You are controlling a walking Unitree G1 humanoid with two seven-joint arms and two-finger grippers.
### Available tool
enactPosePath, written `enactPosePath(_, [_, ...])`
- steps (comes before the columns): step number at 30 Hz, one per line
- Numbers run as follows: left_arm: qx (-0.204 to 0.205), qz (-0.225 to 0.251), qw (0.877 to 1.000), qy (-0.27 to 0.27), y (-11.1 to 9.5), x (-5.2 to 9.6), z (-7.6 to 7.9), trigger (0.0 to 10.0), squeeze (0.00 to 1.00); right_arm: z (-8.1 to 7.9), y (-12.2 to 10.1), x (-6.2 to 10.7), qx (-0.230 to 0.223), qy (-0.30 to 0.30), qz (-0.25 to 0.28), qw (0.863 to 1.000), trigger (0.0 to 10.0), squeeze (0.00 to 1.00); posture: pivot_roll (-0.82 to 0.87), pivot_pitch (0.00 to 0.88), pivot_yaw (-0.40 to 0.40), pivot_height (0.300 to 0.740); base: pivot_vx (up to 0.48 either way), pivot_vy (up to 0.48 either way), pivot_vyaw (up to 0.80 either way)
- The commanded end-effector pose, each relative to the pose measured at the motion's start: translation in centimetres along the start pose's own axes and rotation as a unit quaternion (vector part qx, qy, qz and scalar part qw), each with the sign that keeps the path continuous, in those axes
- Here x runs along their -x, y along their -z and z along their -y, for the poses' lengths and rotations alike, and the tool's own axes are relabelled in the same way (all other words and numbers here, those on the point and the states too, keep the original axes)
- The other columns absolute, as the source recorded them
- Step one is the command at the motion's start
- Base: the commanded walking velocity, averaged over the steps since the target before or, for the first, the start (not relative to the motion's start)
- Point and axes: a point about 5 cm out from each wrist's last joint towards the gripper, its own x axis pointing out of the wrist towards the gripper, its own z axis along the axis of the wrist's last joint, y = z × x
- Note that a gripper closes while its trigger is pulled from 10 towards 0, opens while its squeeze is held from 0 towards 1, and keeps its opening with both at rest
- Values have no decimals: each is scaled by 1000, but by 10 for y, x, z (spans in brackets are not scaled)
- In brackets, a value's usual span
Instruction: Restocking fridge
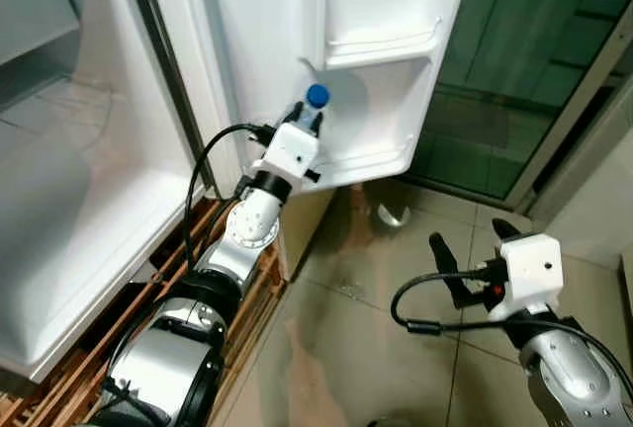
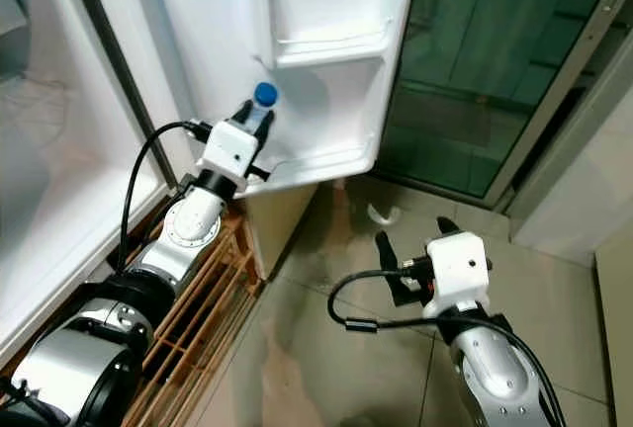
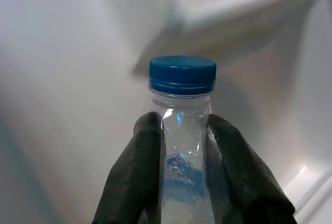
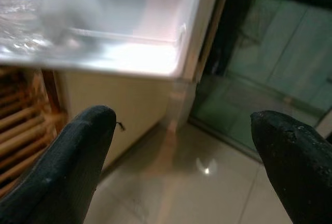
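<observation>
While the left gripper [image 1: 309,119] squeezes a water bottle [image 3: 182,130] over the fridge door's bottom shelf [image 1: 381,162] and the right gripper [image 1: 473,254] waits open, it should lower the bottle and let go.

Clear, blue-capped bottle [image 3: 182,146] stands upright at the open fridge door's [image 1: 396,12] lowest shelf [image 1: 368,162].

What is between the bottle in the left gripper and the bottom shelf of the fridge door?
Nothing visible. The left gripper holds the bottle upright by its neck at the bottom door shelf. No other item shows in that shelf. The right gripper hangs open over the floor, well clear.
</observation>
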Motion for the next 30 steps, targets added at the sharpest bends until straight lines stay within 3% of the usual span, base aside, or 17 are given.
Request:
enactPosePath(1, [7,-11,999,-49,-1,-7,-14,10000,0,0,-4,3,-1,-5,3,1000,10000,0,-426,184,48,740,0,0,0])
enactPosePath(2, [7,-11,999,-49,-1,-7,-14,10000,0,0,-4,3,-1,-5,3,1000,10000,0,-426,184,48,740,0,0,0])
enactPosePath(5, [72,-81,986,-124,14,-6,-25,10000,0,-1,-6,8,1,-8,-6,1000,10000,0,-441,197,46,740,0,0,0])
enactPosePath(6, [72,-81,986,-124,14,-6,-25,10000,0,-1,-6,8,1,-8,-6,1000,10000,0,-441,197,46,740,0,0,0])
enactPosePath(10, [169,-151,952,-205,29,-3,-42,10000,16,0,-6,10,1,-6,-10,1000,10000,0,-439,195,52,740,0,0,0])
enactPosePath(11, [184,-160,945,-220,31,-2,-46,10000,400,-1,-6,10,0,-6,-10,1000,10000,0,-439,195,52,740,0,0,0])
enactPosePath(12, [196,-163,939,-233,31,-2,-50,10000,1000,-1,-6,10,0,-5,-11,1000,10000,0,-437,192,55,740,0,0,0])
enactPosePath(16, [221,-169,927,-252,29,-6,-57,10000,1000,-2,-5,7,-4,-6,-12,1000,10000,0,-425,178,57,740,0,0,0])
enactPosePath(20, [198,-155,937,-241,21,-13,-55,10000,1000,-3,-4,4,-7,-9,-12,1000,10000,0,-397,157,58,740,0,0,0])
enactPosePath(23, [160,-130,954,-219,6,-22,-58,10000,1000,-8,-1,-5,-15,-15,-8,1000,10000,0,-361,126,65,740,0,0,0])
enactPosePath(30, [132,-119,962,-209,-2,-19,-72,10000,1000,-13,1,-17,-24,-20,1,1000,10000,0,-315,86,70,740,0,0,0])
